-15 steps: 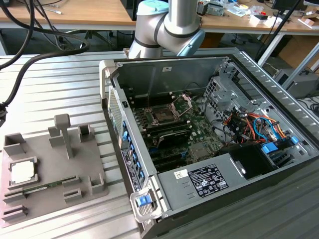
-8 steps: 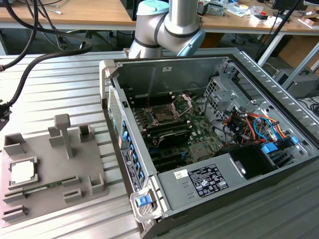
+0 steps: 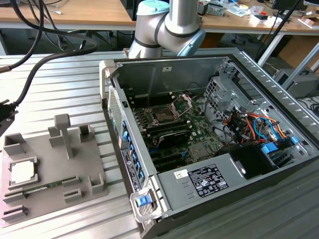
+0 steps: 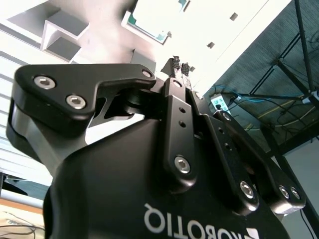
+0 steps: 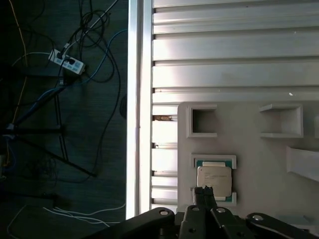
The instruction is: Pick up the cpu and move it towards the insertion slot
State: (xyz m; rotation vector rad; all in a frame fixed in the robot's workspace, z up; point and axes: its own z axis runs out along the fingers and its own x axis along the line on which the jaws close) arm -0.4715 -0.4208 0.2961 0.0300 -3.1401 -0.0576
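Small square silvery cpu (image 5: 214,180) with green rim lies flat in grey plastic tray (image 5: 259,164) recess, just beyond tips of black gripper (image 5: 204,191), fingers pressed together, empty. Dark metal-framed insertion slot (image 3: 164,115) well apart, toward exterior view's right.

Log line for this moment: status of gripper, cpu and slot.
gripper: shut, empty, by cpu | cpu: seated in grey tray | insertion slot: open, no cpu

The cpu (image 5: 214,181) is silvery with a thin green rim, its tray (image 5: 259,154) pale grey, the ribbed bench (image 5: 224,50) silver, the gripper (image 5: 204,190) matt black.
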